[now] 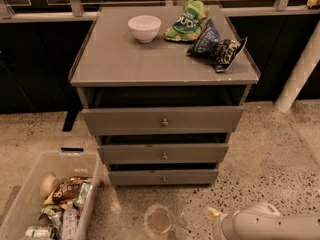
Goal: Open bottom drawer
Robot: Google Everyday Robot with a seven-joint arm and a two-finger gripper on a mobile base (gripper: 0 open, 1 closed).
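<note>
Bottom drawer (163,176) closed, knob (164,179) untouched. Gripper (217,221) low near floor, right of drawer, well apart; grip state: cannot tell. Reach, grasp and pull all left.

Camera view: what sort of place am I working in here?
Probably an office break area or mock kitchen: a grey drawer unit holding a bowl and chip bags, and a bin of packaged snacks on speckled floor. The gripper sits low right, short of the bottom drawer.
</note>
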